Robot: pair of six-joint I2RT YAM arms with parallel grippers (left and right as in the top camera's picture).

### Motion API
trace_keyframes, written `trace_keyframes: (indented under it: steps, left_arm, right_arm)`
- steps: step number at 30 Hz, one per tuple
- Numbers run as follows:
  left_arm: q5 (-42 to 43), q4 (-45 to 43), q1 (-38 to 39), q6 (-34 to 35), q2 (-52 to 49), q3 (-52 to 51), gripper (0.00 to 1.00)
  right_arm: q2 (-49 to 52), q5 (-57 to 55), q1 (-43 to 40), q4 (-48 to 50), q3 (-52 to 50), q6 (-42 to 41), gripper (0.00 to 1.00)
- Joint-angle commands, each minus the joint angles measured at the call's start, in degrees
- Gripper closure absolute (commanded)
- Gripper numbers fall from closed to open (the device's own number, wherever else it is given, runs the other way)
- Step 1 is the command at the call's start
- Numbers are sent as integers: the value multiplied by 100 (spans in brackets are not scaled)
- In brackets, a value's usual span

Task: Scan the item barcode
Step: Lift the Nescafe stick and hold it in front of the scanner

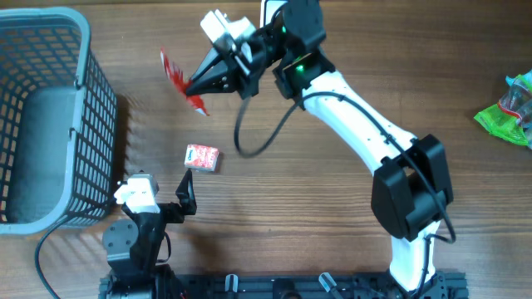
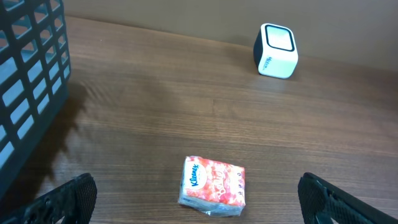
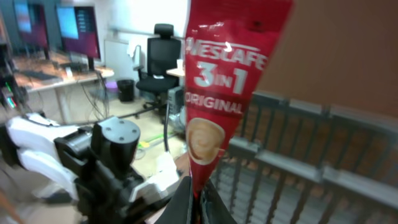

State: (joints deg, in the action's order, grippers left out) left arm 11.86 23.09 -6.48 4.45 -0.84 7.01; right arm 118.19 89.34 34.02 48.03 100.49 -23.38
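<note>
My right gripper (image 1: 193, 87) is shut on a red Nescafe 3in1 sachet (image 1: 178, 76), holding it in the air at the table's far middle. In the right wrist view the sachet (image 3: 221, 93) stands up out of the closed jaws, its printed front facing the camera. A white barcode scanner (image 2: 276, 51) sits on the table at the far side. My left gripper (image 1: 184, 195) stands open near the front edge. A pink Kleenex tissue pack (image 2: 212, 185) lies on the table just ahead of its spread fingers (image 2: 68, 196).
A grey plastic basket (image 1: 25, 50) fills the left side of the table. A green packet (image 1: 509, 112) lies at the far right edge. The tissue pack (image 1: 202, 157) lies between the two grippers.
</note>
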Motion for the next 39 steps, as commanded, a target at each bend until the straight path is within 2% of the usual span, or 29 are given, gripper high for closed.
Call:
trace_keyframes:
  steps: [1,4,5,8,12,14,18,20,21,25,30,32,35,39]
  left_arm:
    - [11,-11,-2,52,37,-15,0]
    - [11,-11,-2,52,37,-15,0]
    - [11,-11,-2,52,37,-15,0]
    - [11,-13,-2,52,37,-15,0]
    - [11,-11,-2,52,37,-15,0]
    - [11,-11,-2,52,37,-15,0]
    - [11,-11,-2,52,37,-15,0]
    - [11,-11,-2,52,37,-15,0]
    - [11,-11,-2,52,37,-15,0]
    - [11,-11,-2,52,37,-15,0]
    - [11,-11,-2,52,37,-15,0]
    - [11,-11,-2,52,37,-15,0]
    - [11,-11,-2,52,37,-15,0]
    - [11,-11,-2,52,37,-15,0]
  right_arm:
    - [-101,170,63,61,63,2564,96]
    - [-50,-1305,63,-1104,63,5777,96]
    - [-50,-2107,63,-1384,63,6380,96]
    - [-50,-3919,92,-1364,63,6585,96]
    - [-44,-6863,254,-1255,63,8109,96]
    - [-44,-7750,402,-1145,63,8804,96]
    - [-44,-8515,586,-632,63,8811,96]
    - [-44,-8880,610,-815,63,7917,96]
    - [-44,-9044,601,-1346,63,7117,96]
    - [-44,-9088,452,-4319,63,4004,96]
    - [-33,-9088,59,-7066,48,199,96]
    - [2,-9092,9,-7281,-52,-855,96]
    - [170,-8931,-111,-6747,-81,-2033,95]
    - [573,-8850,-422,-5941,-35,-2562,96]
